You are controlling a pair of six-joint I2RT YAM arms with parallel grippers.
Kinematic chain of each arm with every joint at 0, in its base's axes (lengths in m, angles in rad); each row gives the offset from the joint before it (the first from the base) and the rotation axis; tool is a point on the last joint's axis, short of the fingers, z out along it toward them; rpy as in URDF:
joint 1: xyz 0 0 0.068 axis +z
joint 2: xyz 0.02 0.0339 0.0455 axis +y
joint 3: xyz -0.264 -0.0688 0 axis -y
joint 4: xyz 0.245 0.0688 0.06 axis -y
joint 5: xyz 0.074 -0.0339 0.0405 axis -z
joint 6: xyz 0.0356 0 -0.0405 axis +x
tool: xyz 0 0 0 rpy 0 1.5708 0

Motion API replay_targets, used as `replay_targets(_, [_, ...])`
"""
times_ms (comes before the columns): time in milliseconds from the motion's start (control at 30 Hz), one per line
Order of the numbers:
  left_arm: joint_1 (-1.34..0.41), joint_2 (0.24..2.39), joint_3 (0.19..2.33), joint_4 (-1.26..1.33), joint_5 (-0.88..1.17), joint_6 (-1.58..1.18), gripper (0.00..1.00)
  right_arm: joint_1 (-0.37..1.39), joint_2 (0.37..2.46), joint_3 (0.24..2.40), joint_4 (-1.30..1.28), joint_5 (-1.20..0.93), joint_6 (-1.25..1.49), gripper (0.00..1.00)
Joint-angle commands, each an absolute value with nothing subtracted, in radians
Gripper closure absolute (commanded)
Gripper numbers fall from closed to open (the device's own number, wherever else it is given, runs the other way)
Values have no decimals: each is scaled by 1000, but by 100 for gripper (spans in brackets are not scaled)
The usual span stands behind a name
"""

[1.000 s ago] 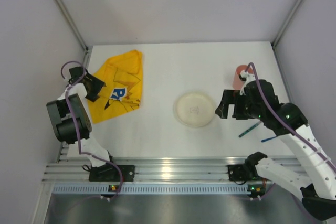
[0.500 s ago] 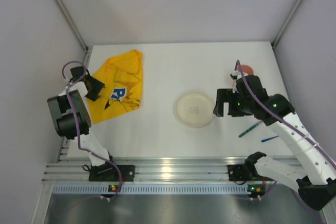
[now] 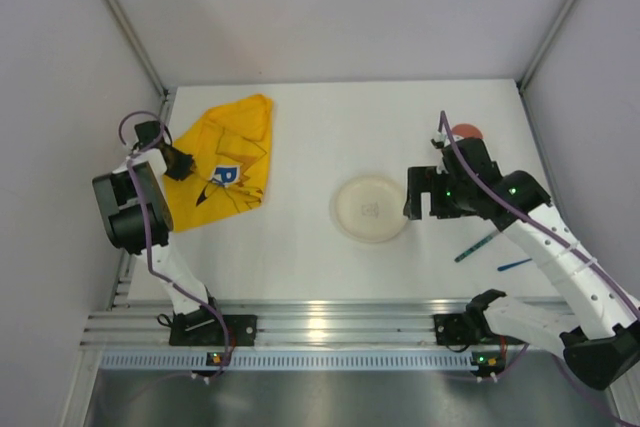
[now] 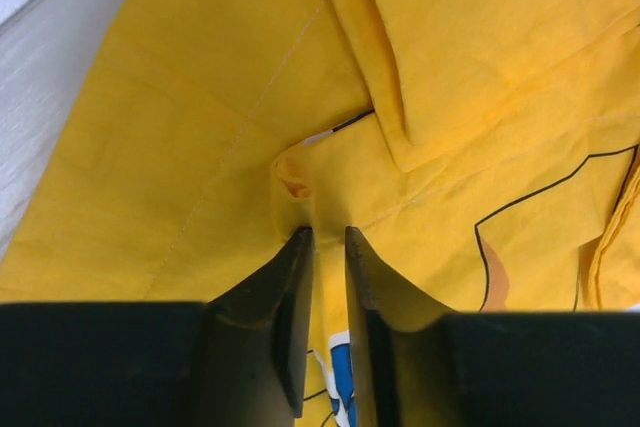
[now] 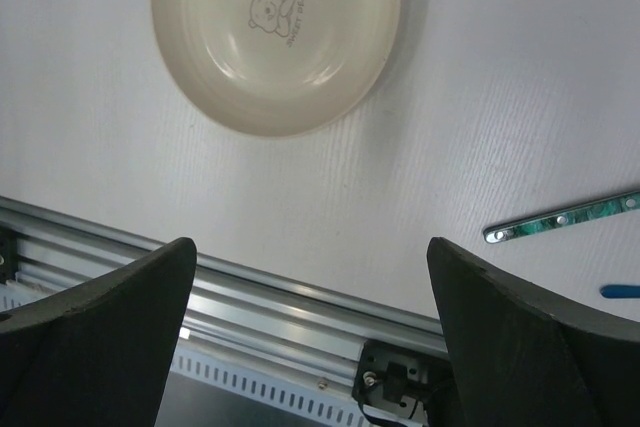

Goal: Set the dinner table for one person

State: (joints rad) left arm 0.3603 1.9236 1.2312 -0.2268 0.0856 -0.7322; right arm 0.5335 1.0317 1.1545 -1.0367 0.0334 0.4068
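White tabletop (image 3: 300, 117) stretches ahead of both arms.
Left pincer (image 4: 325, 237) is closing on a fold of the yellow cloth (image 3: 225, 162) near the far-left corner; right pincer (image 5: 310, 247) hangs wide open, empty, just right of the cream plate (image 3: 370, 208) near the middle.

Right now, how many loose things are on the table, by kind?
Cloth: 1
Plate: 1
Red cup: 1, partly hidden
Utensils: 2, green and blue
Total on the table: 5
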Motion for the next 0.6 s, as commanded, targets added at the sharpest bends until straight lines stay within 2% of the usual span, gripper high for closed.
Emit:
replay_targets(0, [357,1944,1270,-179,104,-733,77,526,1039,1207,-1017,46,390,0])
replay_targets(33, [359,1945,1272,-173,124,-733,86,526,1039,1207,-1016,46,388,0])
replay_targets(100, [356,1951,1275,-166,135,-738,92,522,1040,1207,-1015,48,388,0])
replay_targets(233, [354,1950,1275,-166,161,-739,91,518,1043,1200,-1009,35,379,0])
replay_targets(400, [353,1924,1253,-195,141,-719,72,514,1045,1189,-1005,25,374,0])
replay_targets(567, [351,1853,1204,-210,89,-690,59,511,1035,1183,-1005,20,370,0])
